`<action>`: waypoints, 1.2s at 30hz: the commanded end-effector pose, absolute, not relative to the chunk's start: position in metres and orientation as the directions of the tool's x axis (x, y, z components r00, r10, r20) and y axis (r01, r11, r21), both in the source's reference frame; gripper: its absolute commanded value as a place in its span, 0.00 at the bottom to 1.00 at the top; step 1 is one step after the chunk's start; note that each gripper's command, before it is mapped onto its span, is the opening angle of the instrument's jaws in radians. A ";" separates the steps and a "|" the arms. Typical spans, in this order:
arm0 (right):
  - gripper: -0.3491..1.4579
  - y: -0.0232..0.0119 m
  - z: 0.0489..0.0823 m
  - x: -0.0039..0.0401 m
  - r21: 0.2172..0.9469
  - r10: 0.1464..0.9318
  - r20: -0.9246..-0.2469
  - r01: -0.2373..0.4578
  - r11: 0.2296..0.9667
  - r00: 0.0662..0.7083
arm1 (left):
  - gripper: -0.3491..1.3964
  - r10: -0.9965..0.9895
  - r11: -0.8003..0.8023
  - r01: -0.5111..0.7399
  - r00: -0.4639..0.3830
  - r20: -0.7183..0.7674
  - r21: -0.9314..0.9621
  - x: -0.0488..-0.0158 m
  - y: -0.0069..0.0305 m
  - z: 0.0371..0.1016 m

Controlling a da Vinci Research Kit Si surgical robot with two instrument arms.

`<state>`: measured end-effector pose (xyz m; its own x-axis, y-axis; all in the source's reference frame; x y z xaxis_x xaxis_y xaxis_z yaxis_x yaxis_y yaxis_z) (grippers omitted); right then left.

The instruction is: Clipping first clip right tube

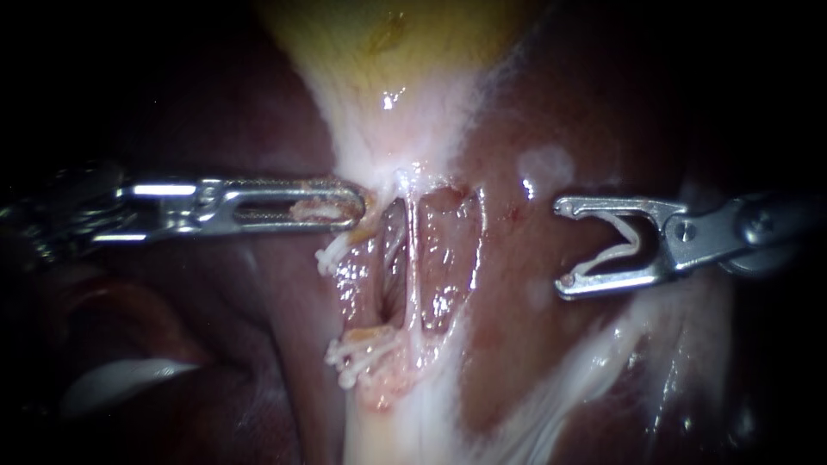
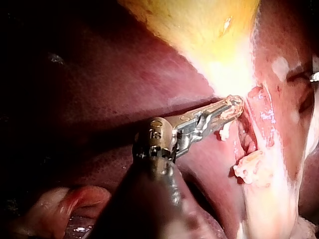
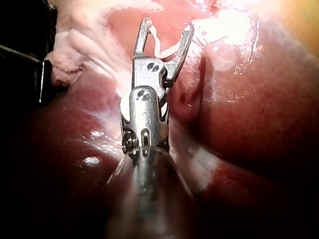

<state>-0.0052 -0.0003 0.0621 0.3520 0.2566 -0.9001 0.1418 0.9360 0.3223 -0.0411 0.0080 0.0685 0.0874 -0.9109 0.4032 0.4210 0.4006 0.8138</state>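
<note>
My right instrument [image 1: 562, 248] comes in from the right, its jaws wide apart and holding an open white clip [image 1: 613, 251] between them, a little to the right of the dissected window. In the right wrist view the clip [image 3: 162, 47] curves between the jaws of the right instrument [image 3: 167, 25]. A thin pale tube [image 1: 412, 258] runs down the window's middle. Several white clips [image 1: 332, 257] [image 1: 351, 355] sit on the window's left side. My left instrument [image 1: 349, 207] [image 2: 232, 107] is shut on tissue at the gallbladder's neck.
The yellowish gallbladder [image 1: 388, 43] [image 2: 199, 25] narrows toward the window. Dark red liver [image 1: 594, 129] lies on both sides and under my right instrument. Pale fibrous tissue [image 1: 568, 379] spreads to the lower right.
</note>
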 end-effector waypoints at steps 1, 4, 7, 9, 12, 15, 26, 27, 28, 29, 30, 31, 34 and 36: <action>0.46 -0.0003 0.0621 -0.0052 0.322 0.257 -0.900 0.142 0.936 0.352 | 0.00 -0.911 0.401 0.421 0.087 0.404 0.814 -0.0411 0.0079 0.0685; 0.46 -0.0004 0.0621 -0.0052 0.322 0.256 -0.900 0.142 0.936 0.352 | 0.00 -0.911 0.400 0.421 0.087 0.403 0.814 -0.0410 0.0079 0.0683; 0.46 -0.0004 0.0621 -0.0051 0.322 0.256 -0.900 0.141 0.936 0.352 | 0.00 -0.913 0.398 0.415 0.090 0.398 0.818 -0.0405 0.0083 0.0675; 0.46 -0.0004 0.0621 -0.0051 0.322 0.256 -0.900 0.141 0.936 0.352 | 0.00 -0.915 0.392 0.420 0.082 0.396 0.819 -0.0397 0.0090 0.0663; 0.46 -0.0004 0.0622 -0.0051 0.321 0.256 -0.900 0.142 0.936 0.352 | 0.00 -0.916 0.382 0.422 0.051 0.399 0.822 -0.0384 0.0100 0.0643; 0.46 -0.0005 0.0622 -0.0051 0.321 0.256 -0.900 0.142 0.936 0.352 | 0.00 -0.910 0.389 0.422 0.035 0.414 0.819 -0.0370 0.0106 0.0623; 0.46 -0.0006 0.0622 -0.0048 0.341 0.277 -0.893 0.132 0.931 0.355 | 0.00 -0.906 0.390 0.426 0.020 0.422 0.817 -0.0370 0.0103 0.0611; 0.46 -0.0008 0.0623 -0.0047 0.356 0.293 -0.887 0.125 0.926 0.357 | 0.00 -0.906 0.390 0.426 0.020 0.422 0.817 -0.0370 0.0103 0.0611; 0.46 -0.0009 0.0623 -0.0045 0.372 0.309 -0.881 0.121 0.920 0.358 | 0.00 -0.906 0.390 0.426 0.020 0.422 0.817 -0.0370 0.0103 0.0611; 0.46 -0.0010 0.0624 -0.0043 0.391 0.330 -0.872 0.112 0.913 0.361 | 0.00 -0.906 0.390 0.426 0.020 0.422 0.817 -0.0370 0.0103 0.0611; 0.46 -0.0013 0.0626 -0.0039 0.416 0.355 -0.861 0.102 0.904 0.363 | 0.00 -0.906 0.390 0.426 0.020 0.422 0.817 -0.0371 0.0103 0.0611; 0.46 -0.0015 0.0627 -0.0036 0.436 0.376 -0.852 0.095 0.895 0.365 | 0.00 -0.906 0.390 0.426 0.020 0.422 0.817 -0.0371 0.0102 0.0611; 0.46 -0.0024 0.0632 -0.0021 0.490 0.430 -0.826 0.086 0.868 0.365 | 0.00 -0.906 0.390 0.426 0.020 0.423 0.816 -0.0371 0.0102 0.0612; 0.46 -0.0030 0.0637 -0.0008 0.527 0.469 -0.804 0.075 0.846 0.366 | 0.00 -0.906 0.390 0.426 0.020 0.423 0.816 -0.0371 0.0101 0.0613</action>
